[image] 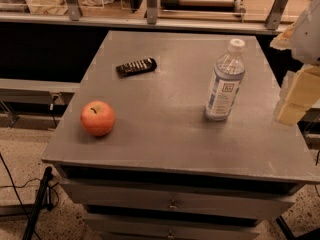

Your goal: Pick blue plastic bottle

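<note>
Tabletop (165,114) right edge: claw (292,104) near bottle (225,84)

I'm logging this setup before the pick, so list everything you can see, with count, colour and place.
blue plastic bottle: one, clear with a white cap and a pale blue-white label, standing upright on the right half of the cabinet top.
apple: one, red-orange, front left of the top.
dark packet: one, black with pale markings, lying flat toward the back, left of centre.
cabinet: one, grey, filling the middle of the view, with drawers and small knobs on its front.
gripper: one, cream-yellow, at the right edge of the view, to the right of the bottle and apart from it.
</note>
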Robot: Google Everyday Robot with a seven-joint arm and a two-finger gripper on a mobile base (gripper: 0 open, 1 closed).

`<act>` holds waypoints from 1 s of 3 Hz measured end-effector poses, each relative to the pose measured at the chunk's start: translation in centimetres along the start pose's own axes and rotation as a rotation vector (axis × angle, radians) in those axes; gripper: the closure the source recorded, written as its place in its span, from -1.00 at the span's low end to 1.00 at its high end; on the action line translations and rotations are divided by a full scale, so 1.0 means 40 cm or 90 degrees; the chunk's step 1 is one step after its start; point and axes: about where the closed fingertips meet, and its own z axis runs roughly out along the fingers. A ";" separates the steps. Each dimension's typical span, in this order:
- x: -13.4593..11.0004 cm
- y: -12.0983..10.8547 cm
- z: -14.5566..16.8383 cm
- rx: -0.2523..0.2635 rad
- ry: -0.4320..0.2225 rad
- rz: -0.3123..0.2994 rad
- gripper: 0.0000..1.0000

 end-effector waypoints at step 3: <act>-0.023 -0.142 0.043 -0.010 -0.225 0.010 -1.00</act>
